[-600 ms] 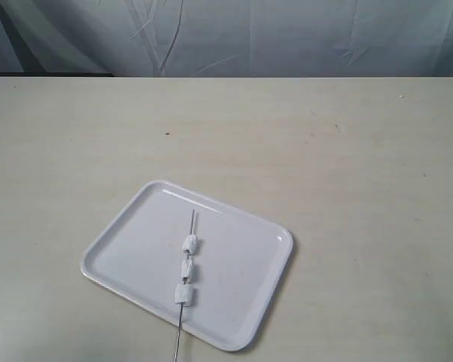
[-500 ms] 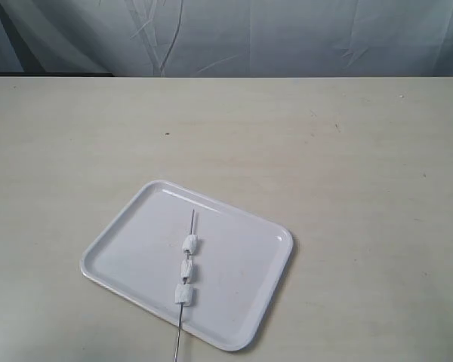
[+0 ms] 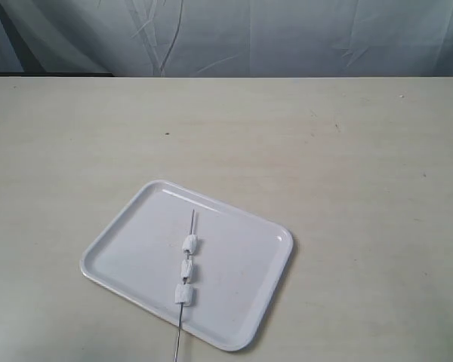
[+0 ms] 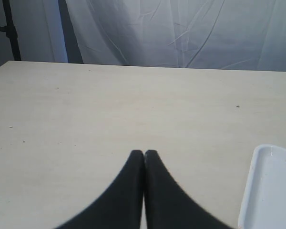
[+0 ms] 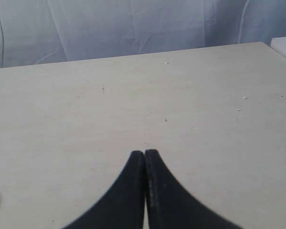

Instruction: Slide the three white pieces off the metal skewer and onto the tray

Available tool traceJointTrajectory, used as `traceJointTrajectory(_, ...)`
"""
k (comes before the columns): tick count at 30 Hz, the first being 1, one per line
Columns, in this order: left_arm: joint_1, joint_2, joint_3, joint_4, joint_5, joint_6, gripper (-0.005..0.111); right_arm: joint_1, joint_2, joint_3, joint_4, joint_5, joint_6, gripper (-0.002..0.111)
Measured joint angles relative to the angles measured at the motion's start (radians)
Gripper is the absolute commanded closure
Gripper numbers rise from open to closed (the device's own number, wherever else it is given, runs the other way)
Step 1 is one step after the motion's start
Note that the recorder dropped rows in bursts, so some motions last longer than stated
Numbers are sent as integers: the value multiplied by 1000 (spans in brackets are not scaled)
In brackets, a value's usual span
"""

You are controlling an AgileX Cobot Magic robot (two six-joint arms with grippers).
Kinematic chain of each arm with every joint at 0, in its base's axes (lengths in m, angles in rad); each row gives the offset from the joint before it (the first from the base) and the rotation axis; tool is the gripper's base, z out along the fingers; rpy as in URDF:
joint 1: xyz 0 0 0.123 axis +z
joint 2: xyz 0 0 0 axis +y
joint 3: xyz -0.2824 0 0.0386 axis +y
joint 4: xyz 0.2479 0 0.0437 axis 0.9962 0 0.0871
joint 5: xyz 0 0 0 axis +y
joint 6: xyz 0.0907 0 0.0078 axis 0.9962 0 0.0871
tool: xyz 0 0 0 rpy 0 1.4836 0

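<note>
Skewer (image 3: 193, 222), thin grey, three white pieces (image 3: 187, 268) threaded, on tray (image 3: 136, 249), left hand (image 4: 144, 153), right hand (image 5: 144, 152) closed empty

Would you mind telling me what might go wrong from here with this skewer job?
The thin grey metal skewer rests with one end overhanging the near rim of the glossy white rectangular tray; a clumsy pinch may lever or roll it. The three small white chunks sit close together, so fingers may catch two. The left gripper and right gripper are shut and could shove things unless opened.
</note>
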Motion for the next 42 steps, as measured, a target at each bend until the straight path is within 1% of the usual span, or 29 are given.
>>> traceJointTrajectory(26, 0, 0, 0, 0, 0, 0, 107, 0, 0, 0, 0, 0, 0, 109)
traceJointTrajectory(30, 0, 0, 0, 40, -15, 0, 107, 0, 0, 0, 0, -2, 0, 109)
traceJointTrajectory(33, 0, 0, 2, 77, -102, 0, 107, 0, 0, 0, 0, -58, 0, 109)
traceJointTrajectory(39, 0, 0, 3, 91, -467, 0, 107, 0, 0, 0, 0, -395, 0, 109)
traceJointTrajectory(42, 0, 0, 3, 96, -594, 0, 107, 0, 0, 0, -6, -519, 0, 109)
